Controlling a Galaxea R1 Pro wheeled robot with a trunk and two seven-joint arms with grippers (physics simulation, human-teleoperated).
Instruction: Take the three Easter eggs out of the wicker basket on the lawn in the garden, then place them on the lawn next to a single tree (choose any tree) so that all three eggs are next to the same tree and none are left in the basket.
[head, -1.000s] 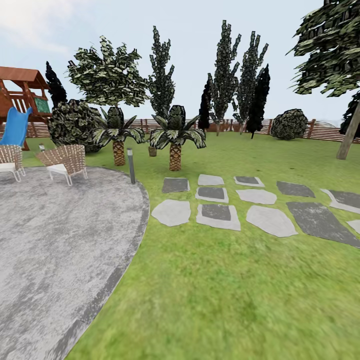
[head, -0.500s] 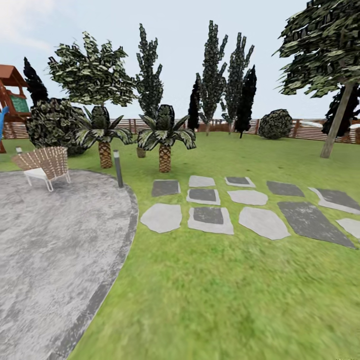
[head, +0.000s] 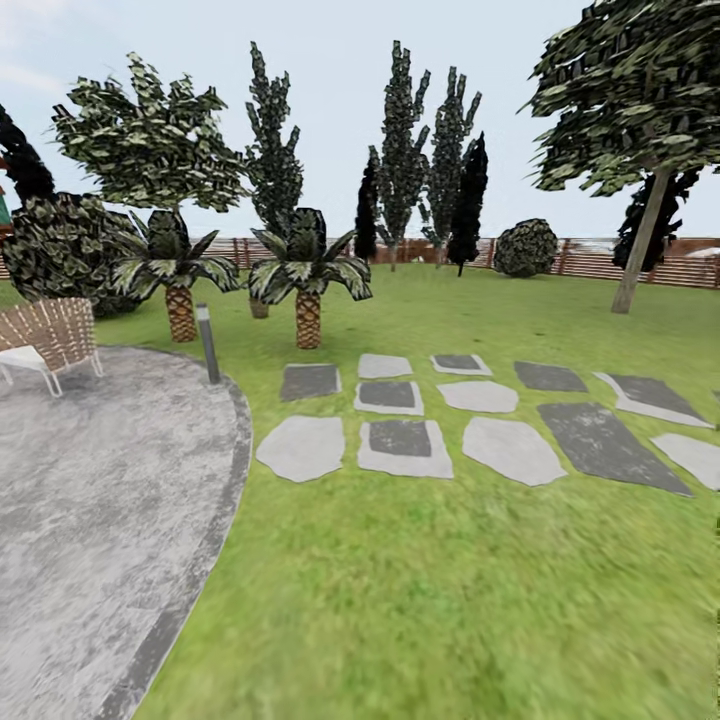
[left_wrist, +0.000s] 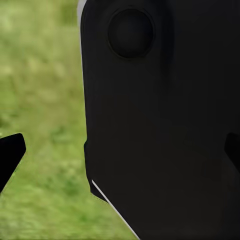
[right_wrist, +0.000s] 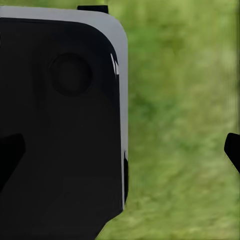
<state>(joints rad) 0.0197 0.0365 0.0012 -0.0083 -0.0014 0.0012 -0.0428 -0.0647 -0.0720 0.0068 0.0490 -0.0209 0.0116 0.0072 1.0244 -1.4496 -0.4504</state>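
- The head view looks over the lawn (head: 440, 600) toward the fence (head: 600, 262) at the far edge of the garden.
- A tree (head: 640, 250) with a bare grey-brown trunk and broad canopy stands at far right, near the fence. Its trunk leans.
- Stepping stones (head: 400, 445) lie in rows across the middle of the grass. A grey paved patio (head: 100, 500) curves along the left side, with a short lamp post (head: 208, 343) at its edge and a wicker chair (head: 45, 335) on it.
- Two short palms (head: 305, 275) stand beyond the stones. Tall narrow cypresses (head: 400, 150) rise farther back.
- The basket and eggs are nowhere among what these frames show, so I cannot say where they are.
- In each wrist view a dark robot body panel blocks much of the frame, with blurred grass behind it.
- Left gripper (left_wrist: 120, 152): dark fingertips sit at opposite edges of the frame, so it reads as wide apart with nothing between.
- Right gripper (right_wrist: 125, 150): the same, tips far apart and empty.
- Step in hand, as I judge it: travelling or scanning the garden to find the basket. No egg has been picked up.
- The next move calls for turning or driving until the basket comes into sight, then stopping close enough to reach down into it.
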